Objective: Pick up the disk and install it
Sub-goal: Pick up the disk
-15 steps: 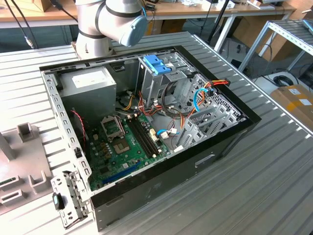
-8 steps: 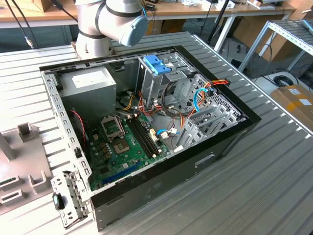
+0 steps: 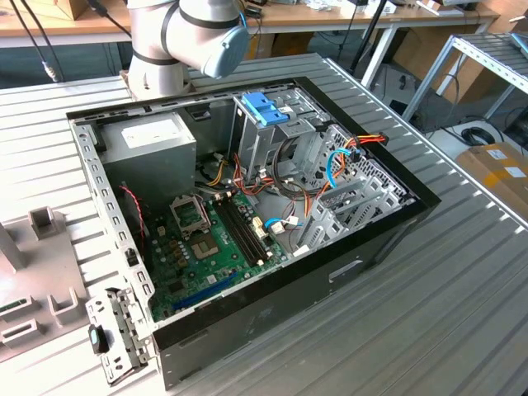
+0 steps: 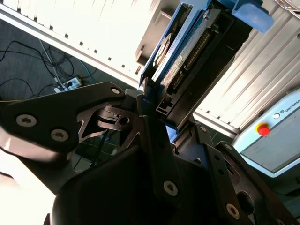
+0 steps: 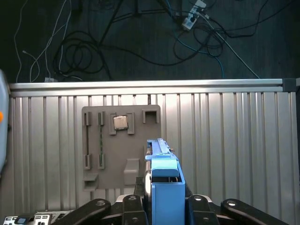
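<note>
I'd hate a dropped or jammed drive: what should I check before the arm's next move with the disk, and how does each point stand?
1. The disk is clamped in the end effector: ok, in both wrist views.
2. The disk is clear of the parts tray: cannot tell.
3. The computer case is open: ok.
4. The drive cage is reachable from above: ok.
5. The loose cables are clear of the cage: not ok, they bunch beside it.
</note>
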Available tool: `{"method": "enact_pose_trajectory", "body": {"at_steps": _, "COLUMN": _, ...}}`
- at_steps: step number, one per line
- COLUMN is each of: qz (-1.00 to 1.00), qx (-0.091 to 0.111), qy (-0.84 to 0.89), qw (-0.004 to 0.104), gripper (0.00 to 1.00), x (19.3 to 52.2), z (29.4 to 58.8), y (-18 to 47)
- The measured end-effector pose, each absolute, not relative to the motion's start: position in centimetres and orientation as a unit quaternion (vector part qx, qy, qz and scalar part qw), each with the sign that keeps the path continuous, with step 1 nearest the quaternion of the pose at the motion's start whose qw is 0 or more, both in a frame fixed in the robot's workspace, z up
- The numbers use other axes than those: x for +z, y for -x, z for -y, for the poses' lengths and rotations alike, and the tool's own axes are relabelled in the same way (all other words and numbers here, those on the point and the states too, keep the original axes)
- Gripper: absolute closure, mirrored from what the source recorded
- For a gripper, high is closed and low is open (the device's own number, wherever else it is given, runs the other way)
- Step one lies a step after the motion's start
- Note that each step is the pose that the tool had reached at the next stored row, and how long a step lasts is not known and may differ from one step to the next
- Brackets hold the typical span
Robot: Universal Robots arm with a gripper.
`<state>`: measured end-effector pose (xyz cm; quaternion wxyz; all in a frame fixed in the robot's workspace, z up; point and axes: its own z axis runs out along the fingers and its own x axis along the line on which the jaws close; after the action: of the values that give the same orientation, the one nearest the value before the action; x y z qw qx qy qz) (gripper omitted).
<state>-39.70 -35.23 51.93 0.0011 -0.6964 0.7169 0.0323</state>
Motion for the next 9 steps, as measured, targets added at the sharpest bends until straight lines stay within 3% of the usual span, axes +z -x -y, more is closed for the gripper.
{"method": "enact_pose_trajectory", "body": {"at_steps": 9, "qz": -0.717, "qx": 0.032, "qy": 0.696, "qw": 0.001, "gripper": 0.63, "x": 51.93, "z": 35.23, "y": 38.91}}
